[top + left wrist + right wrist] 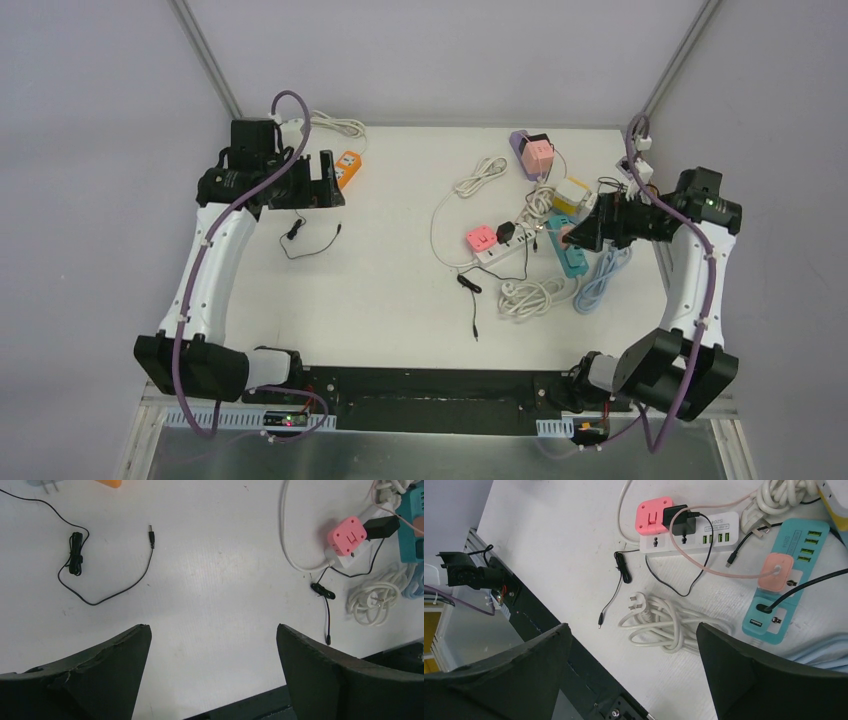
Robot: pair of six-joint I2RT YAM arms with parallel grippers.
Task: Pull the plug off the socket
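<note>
Plug [680, 520] — black boxy adapter, smooth hard plastic — sits in the white strip [719, 530] a little right of the middle of the bench [549, 540]. Looks light but likely tight. The strip is loose and may lift with it. Pinch the flat sides, not the thin soft cord [710, 545]. Prong seating is hard to see. Right gripper [632, 630] and left gripper [214, 630] both gape wide, empty.

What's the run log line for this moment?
left fingers: open, empty | right fingers: open, empty | black adapter: seated in white strip | peach plug: seated in teal strip | grasp: none
</note>
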